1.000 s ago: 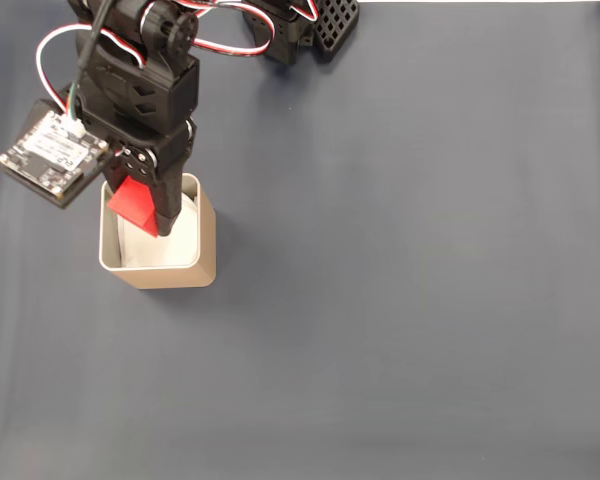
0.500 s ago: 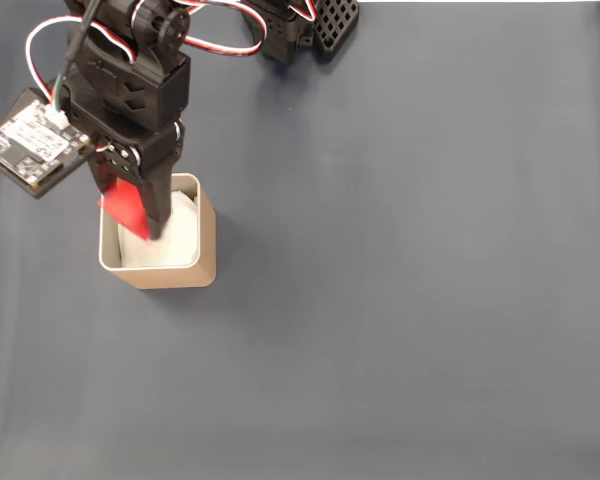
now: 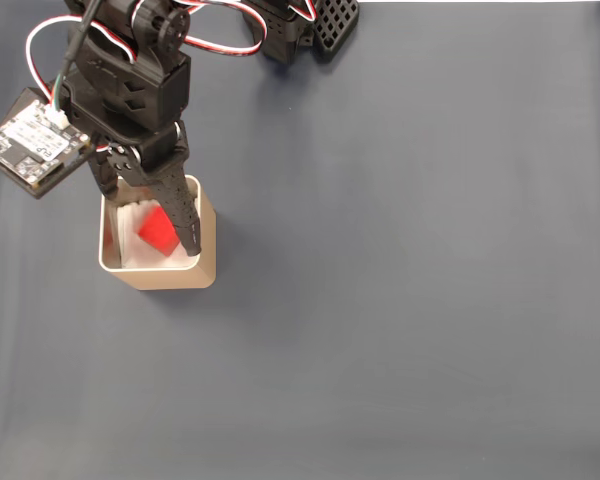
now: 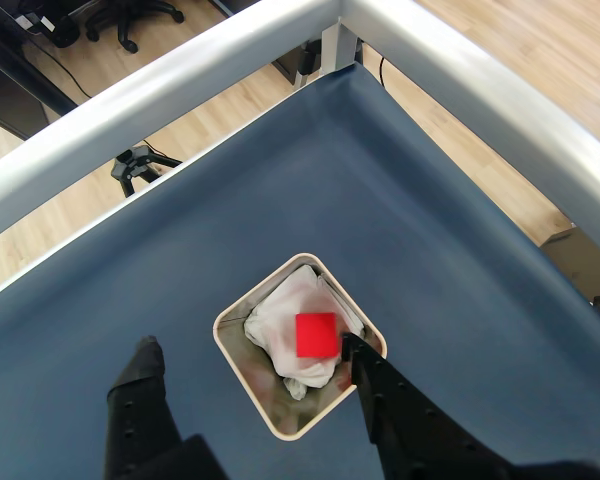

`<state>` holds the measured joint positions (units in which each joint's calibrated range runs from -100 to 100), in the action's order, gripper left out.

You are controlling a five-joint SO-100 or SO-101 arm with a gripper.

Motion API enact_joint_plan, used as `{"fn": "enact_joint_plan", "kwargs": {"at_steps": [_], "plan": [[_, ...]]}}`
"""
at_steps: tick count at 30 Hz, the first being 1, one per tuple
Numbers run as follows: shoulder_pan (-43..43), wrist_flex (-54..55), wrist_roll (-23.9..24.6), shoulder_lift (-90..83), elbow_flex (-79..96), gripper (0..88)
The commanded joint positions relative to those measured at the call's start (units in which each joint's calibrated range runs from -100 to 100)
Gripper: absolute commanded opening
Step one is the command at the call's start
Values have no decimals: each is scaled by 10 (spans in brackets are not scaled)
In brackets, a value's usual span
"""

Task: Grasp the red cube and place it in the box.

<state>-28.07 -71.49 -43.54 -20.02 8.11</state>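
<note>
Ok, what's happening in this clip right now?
A single robot arm is hovering over the box at the left of the blue table. Its end effector is open, fingers spread to either side. The red cube lies inside the box on the white paper lining, touching neither finger. In the fixed view one finger reaches down over the box's opening. So the cube looks delivered.

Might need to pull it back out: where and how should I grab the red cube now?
Come straight down from above and pinch two opposite flat side faces of the red cube. It rests on crumpled paper inside the box, whose walls block any sideways approach.
</note>
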Motion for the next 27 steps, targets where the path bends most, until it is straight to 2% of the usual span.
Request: {"fn": "enact_joint_plan", "kwargs": {"at_steps": [1, 18, 20, 25, 27], "plan": [[-4, 9, 2, -30, -12, 425], [4, 10, 17, -37, -14, 416], [6, 10, 17, -38, -14, 349], [28, 14, 16, -51, -12, 33], [42, 15, 18, -56, -16, 1]]}}
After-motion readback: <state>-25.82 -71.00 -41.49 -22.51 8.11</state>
